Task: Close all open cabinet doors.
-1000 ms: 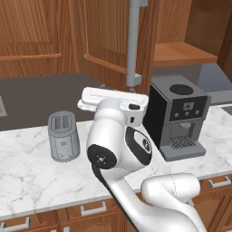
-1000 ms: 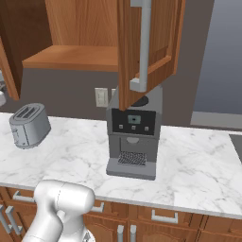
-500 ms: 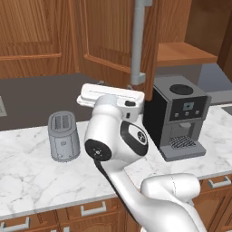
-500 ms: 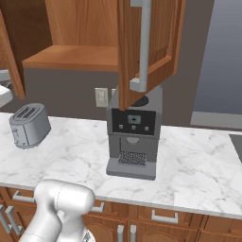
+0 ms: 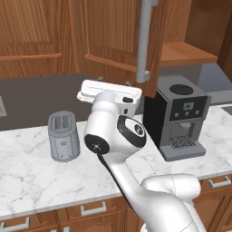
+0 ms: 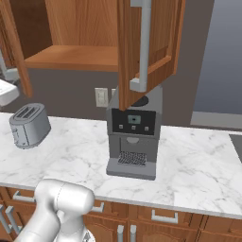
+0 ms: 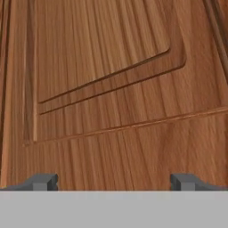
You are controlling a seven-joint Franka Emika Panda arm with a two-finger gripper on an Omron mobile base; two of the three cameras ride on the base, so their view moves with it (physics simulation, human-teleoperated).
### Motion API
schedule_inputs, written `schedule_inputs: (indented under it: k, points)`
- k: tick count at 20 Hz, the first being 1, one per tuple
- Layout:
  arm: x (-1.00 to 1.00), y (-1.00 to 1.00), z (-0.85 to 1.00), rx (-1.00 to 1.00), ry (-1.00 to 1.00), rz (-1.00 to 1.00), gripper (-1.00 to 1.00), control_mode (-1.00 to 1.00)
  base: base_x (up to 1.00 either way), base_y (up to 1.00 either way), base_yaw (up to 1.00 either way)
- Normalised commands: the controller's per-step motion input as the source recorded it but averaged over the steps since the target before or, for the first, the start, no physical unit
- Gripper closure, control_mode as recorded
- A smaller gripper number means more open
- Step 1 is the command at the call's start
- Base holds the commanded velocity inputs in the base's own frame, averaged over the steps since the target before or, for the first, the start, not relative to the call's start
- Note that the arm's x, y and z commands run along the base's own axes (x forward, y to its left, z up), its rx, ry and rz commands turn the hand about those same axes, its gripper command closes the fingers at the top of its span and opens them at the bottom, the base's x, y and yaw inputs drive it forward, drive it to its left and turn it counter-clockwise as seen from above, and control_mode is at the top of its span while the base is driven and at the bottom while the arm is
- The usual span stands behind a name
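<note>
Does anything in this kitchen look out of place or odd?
Yes: two cabinet doors hang open above the counter, baring an empty shelf. The hand faces one door's wood panel, fingers spread.

A grey toaster (image 5: 64, 137) stands toward the marble counter's (image 5: 31, 172) left end; a black coffee machine (image 5: 177, 116) stands toward its right end.

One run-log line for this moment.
phase: pushing door shut | gripper: open, facing cabinet door panel | doors: open | toaster, coffee machine: on counter
</note>
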Motion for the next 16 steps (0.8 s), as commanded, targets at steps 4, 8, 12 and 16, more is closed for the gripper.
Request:
schedule_inputs:
  k: [4,8,12,16]
  points:
    - [0.27,-0.2,0.0,0.0,-0.05,0.0,-1.0,-1.0,0.0,0.0,0.0]
    - [0.25,-0.24,-0.01,0.0,-0.06,0.0,-1.0,-1.0,0.0,0.0,0.0]
    - [0.2,-0.33,-0.02,0.0,-0.06,0.0,-1.0,-1.0,0.0,0.0,0.0]
    - [0.23,-0.31,-0.04,0.0,-0.06,0.0,-1.0,-1.0,0.0,0.0,0.0]
